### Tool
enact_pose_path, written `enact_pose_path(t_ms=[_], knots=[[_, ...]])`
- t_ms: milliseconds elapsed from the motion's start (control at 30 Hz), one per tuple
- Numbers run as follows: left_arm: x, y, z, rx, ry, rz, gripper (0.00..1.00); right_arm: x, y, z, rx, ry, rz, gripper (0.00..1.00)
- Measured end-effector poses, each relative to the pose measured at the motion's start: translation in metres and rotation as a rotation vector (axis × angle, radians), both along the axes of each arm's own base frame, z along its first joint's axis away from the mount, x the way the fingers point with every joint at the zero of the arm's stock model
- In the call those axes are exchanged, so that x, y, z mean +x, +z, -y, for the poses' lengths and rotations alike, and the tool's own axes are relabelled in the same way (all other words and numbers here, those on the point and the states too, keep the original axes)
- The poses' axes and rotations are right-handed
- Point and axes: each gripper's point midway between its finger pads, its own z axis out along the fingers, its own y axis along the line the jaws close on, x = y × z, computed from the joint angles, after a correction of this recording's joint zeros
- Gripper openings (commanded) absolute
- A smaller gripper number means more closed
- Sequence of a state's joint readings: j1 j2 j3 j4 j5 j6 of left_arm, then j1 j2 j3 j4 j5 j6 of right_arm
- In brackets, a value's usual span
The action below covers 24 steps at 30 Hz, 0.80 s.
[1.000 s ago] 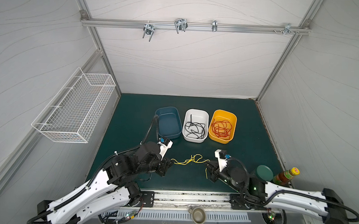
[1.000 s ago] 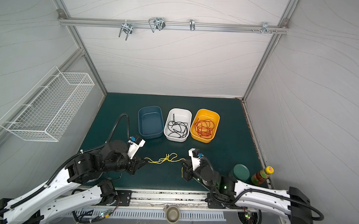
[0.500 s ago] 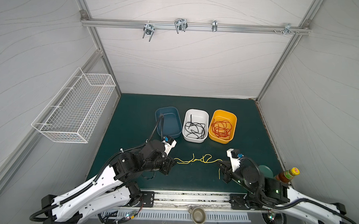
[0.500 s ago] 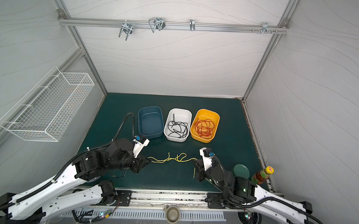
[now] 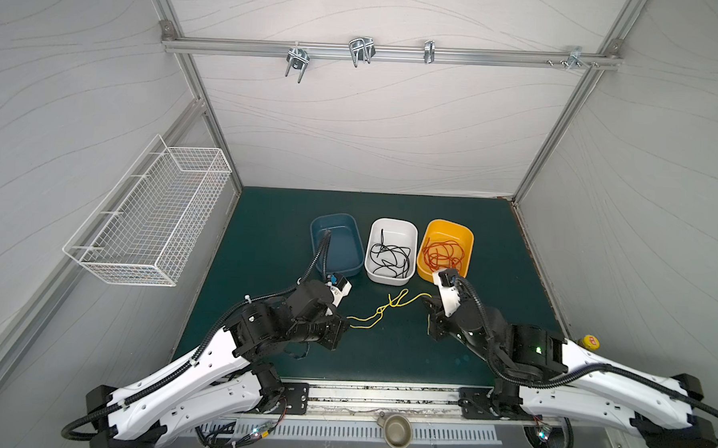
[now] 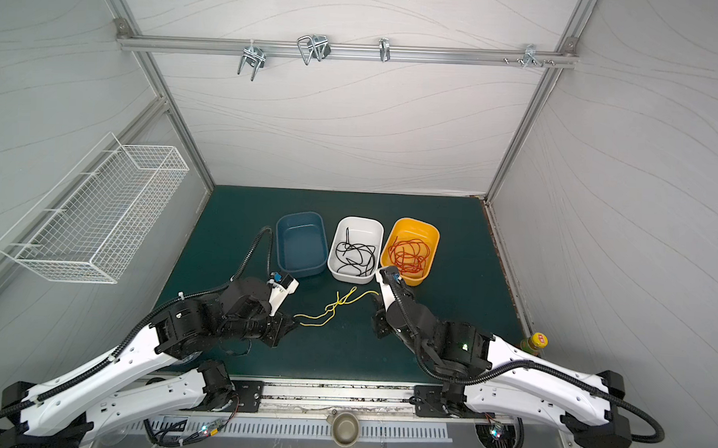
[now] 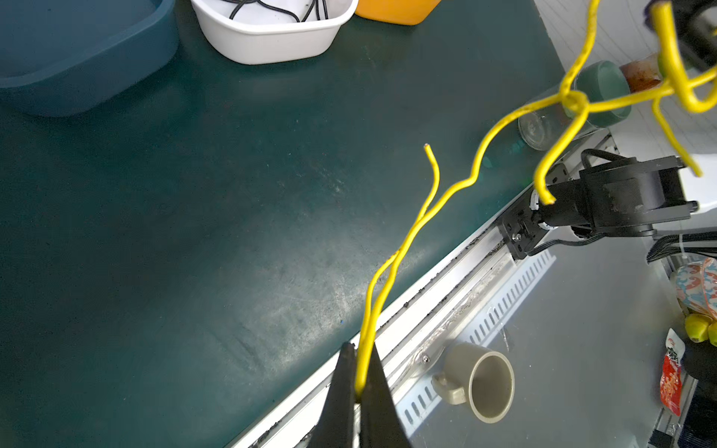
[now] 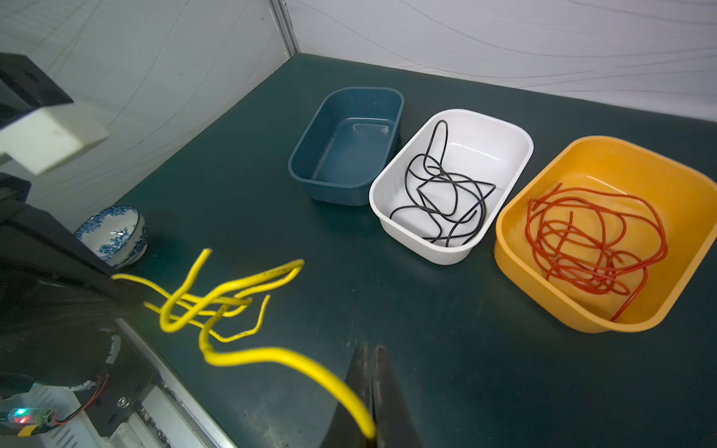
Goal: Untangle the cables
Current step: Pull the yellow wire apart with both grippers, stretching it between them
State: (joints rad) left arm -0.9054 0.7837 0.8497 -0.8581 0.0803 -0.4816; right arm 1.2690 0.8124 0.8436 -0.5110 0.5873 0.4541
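The yellow cables (image 5: 388, 308) hang above the desk (image 5: 264, 250) in front of the three tubs, strung between the two arms. The left end effector (image 7: 359, 372) is clenched on one end of them and the right end effector (image 8: 370, 362) on the other. The bundle's long axis runs across the desk from left to right. In both top views it slants away from the robot's base, so the right end points toward the orange tub (image 5: 465, 238) and the left end points back toward the near edge. Partway along sits a knot (image 7: 575, 100) with several free tips sticking out. The main risk, as I judge it, is that pulling the ends further apart will cinch that knot tighter rather than open it, since both strands cross through the same loop. Each grip is also only a pinch at the very fingertips on a thin, slick wire, so a sharp tug could let an end slip out, and the bundle would then drop or spring back. A loose tip could also snag on an arm. The black cables (image 5: 389, 257) lie in the white tub (image 5: 392, 224), the red cables (image 5: 443, 253) lie in the orange one, and the blue tub (image 5: 339, 249) is empty.
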Motion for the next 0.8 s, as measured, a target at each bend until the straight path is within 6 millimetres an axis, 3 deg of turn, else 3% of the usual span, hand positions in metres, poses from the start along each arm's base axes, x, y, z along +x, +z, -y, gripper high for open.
enact_pose_path(t_ms=[167,333,500,800], knots=[[0.000,-0.003,0.002,0.018,-0.007,-0.003,0.00,0.010,0.020,-0.006,-0.062,-0.006,0.008,0.00],[0.001,-0.005,0.008,0.030,-0.020,-0.007,0.00,0.027,0.056,-0.009,-0.058,-0.005,-0.004,0.00],[0.003,0.005,0.017,-0.009,-0.035,0.021,0.00,0.040,0.086,-0.021,-0.076,0.033,-0.021,0.00],[-0.006,0.009,0.029,-0.038,-0.097,0.025,0.00,0.063,0.091,-0.031,-0.113,0.068,-0.107,0.00]])
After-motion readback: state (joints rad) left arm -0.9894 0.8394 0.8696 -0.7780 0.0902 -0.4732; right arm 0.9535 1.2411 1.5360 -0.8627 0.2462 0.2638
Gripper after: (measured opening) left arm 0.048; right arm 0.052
